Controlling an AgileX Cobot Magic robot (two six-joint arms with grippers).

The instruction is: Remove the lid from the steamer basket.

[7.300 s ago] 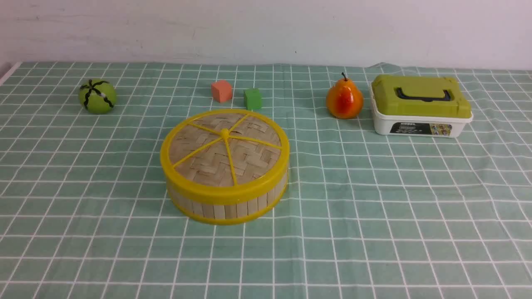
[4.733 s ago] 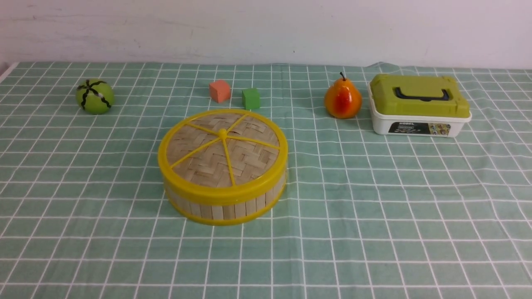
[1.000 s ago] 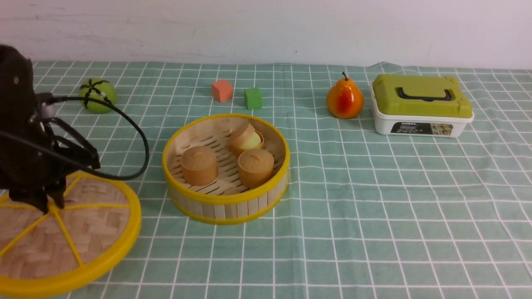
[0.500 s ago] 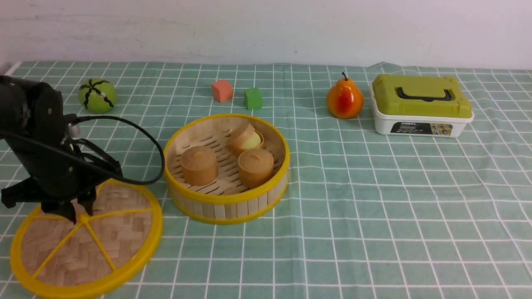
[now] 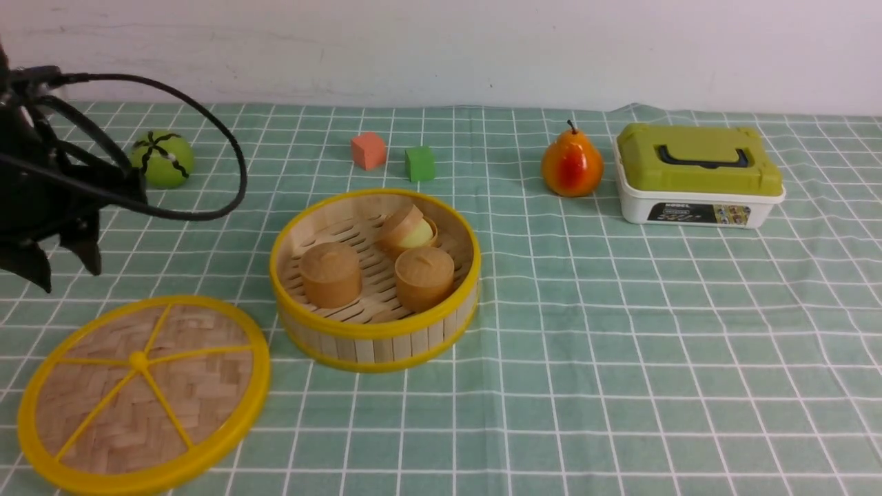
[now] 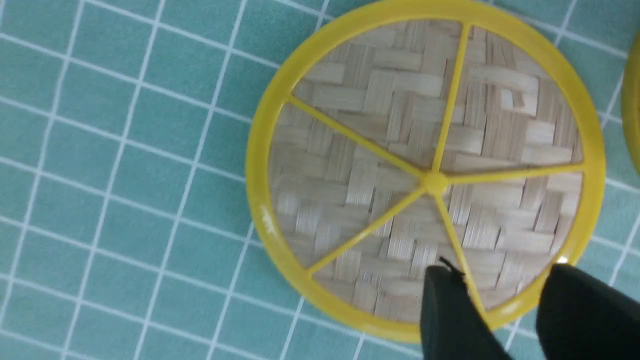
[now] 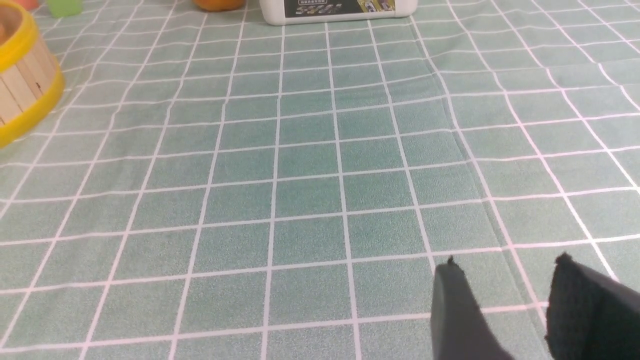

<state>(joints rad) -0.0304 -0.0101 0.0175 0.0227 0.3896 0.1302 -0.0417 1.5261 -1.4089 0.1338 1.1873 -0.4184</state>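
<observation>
Front view: the lid lies flat on the checked tablecloth, knob up, at about 8 o'clock from the steamer basket. Its rim is near the basket's wall but apart from it. Half a second ago the left gripper had its fingers down at the lid's centre knob. Now it has lifted off and hangs above the cloth at roughly 9 o'clock from the basket, jaws apart and holding nothing. The left wrist view agrees, showing the whole disc below the spread fingers with no contact. I judge from this that the release is finished and the task is as good as done, with only the arm's withdrawal left.

The basket stands open, with three brown wooden pots on its slatted floor, one of them tipped against the far wall. Farther out are an orange cube and a green cube at 12 o'clock. A pear and a white box with a green lid sit toward 2 o'clock, and a green ball at 10 o'clock. The arm's looping cable crosses just in front of that ball, and it looks like the only thing near the left arm's way back. The right gripper hovers over bare cloth, jaws apart, well away from everything.
</observation>
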